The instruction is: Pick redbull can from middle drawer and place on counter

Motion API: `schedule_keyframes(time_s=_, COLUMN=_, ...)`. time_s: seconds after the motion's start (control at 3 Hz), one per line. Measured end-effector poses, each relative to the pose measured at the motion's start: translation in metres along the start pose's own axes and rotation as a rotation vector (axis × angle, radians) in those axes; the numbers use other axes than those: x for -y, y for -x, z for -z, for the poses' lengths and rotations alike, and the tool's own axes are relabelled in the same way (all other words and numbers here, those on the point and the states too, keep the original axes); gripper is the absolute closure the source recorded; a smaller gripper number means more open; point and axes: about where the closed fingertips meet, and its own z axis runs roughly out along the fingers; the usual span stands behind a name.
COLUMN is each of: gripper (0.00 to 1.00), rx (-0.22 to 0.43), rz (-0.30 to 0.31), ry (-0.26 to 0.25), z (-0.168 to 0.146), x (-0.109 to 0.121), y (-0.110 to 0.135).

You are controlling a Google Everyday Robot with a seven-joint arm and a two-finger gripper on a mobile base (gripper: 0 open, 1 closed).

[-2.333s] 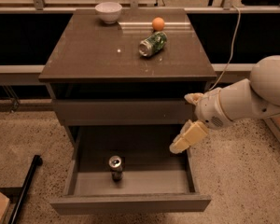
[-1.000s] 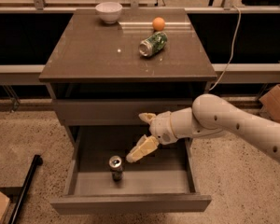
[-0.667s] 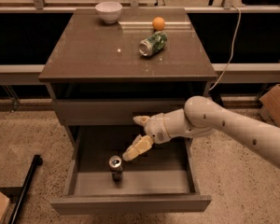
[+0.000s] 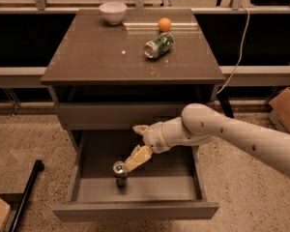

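Note:
The redbull can [image 4: 120, 173] stands upright on the floor of the open middle drawer [image 4: 135, 210], left of centre, its silver lid showing. My gripper [image 4: 131, 148] reaches in from the right, just above and right of the can. It is open, and its lower finger [image 4: 138, 157] reaches the can's top edge while the upper finger [image 4: 140, 129] stays well clear. Nothing is held. The counter [image 4: 92, 52] is the glossy brown top of the cabinet above the drawer.
On the counter lie a green-patterned can [image 4: 158, 45] on its side, an orange ball [image 4: 165, 24] and a white bowl [image 4: 112, 12] at the back. A closed drawer front [image 4: 106, 115] sits above the open one. A cardboard box [image 4: 286, 108] stands at right, a black bar [image 4: 27, 197] at left.
My gripper has moved left and down across the drawer, from its right side to right beside the can. The can has not moved.

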Motion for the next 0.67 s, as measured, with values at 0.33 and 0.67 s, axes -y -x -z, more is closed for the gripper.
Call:
schedule_keyframes(time_s=0.33, gripper=0.00, rx=-0.023, rz=-0.024, ry=-0.003, z=-0.029, x=0.007, y=-0.021)
schedule_keyframes(time_s=0.67, gripper=0.00, rx=-0.051, rz=-0.056, ry=0.007, z=-0.062, x=0.015, y=-0.046)
